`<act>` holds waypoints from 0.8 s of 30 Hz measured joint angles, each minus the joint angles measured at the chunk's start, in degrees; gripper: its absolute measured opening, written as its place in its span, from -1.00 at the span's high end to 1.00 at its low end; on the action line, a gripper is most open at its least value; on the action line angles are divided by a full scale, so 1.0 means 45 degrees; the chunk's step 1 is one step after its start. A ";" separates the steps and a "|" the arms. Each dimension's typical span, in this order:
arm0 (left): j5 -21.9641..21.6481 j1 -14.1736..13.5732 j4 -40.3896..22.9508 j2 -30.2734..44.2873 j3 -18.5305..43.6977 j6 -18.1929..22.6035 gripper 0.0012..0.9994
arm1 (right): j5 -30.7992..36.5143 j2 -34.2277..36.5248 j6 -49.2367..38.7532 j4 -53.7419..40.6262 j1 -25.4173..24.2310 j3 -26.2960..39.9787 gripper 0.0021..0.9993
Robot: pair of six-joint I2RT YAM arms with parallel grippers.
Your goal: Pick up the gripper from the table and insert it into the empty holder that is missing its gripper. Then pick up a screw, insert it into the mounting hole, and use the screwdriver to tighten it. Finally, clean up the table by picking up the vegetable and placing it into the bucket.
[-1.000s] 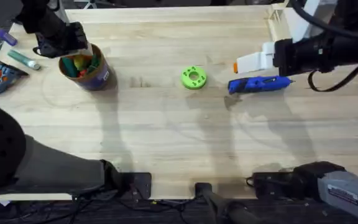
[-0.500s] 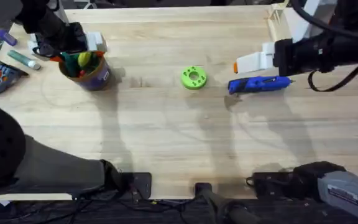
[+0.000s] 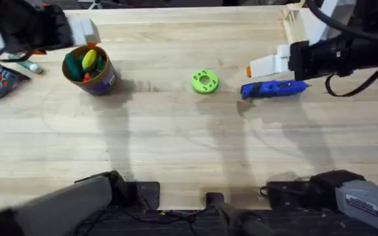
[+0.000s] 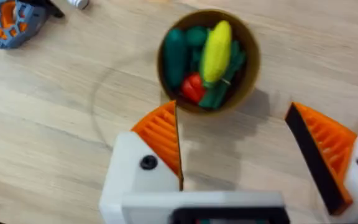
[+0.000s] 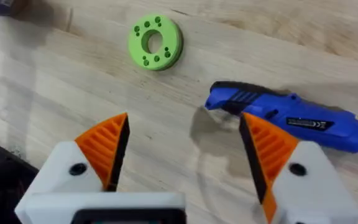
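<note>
Now the vegetable [image 4: 217, 47] lies in the bucket [image 4: 251, 79], among green and red toys, just ahead of your left hand [image 4: 235, 155]. That hand gapes wide and holds nothing. Judged from this, the cleanup drop is done. Back the left hand straight away, keeping its fingers [image 4: 160, 134] off the rim so the bucket stays upright. Your right hand [image 5: 185, 149] is spread wide and empty, with the screwdriver [image 5: 291, 118] on the desk [image 5: 55, 93] just beyond one finger.
</note>
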 joint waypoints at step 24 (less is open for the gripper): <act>0.0761 -0.6712 -0.0125 -0.6371 -0.5799 -0.2767 -0.98 | -0.0001 -0.1096 -0.0015 -0.0961 0.0000 0.0000 -0.99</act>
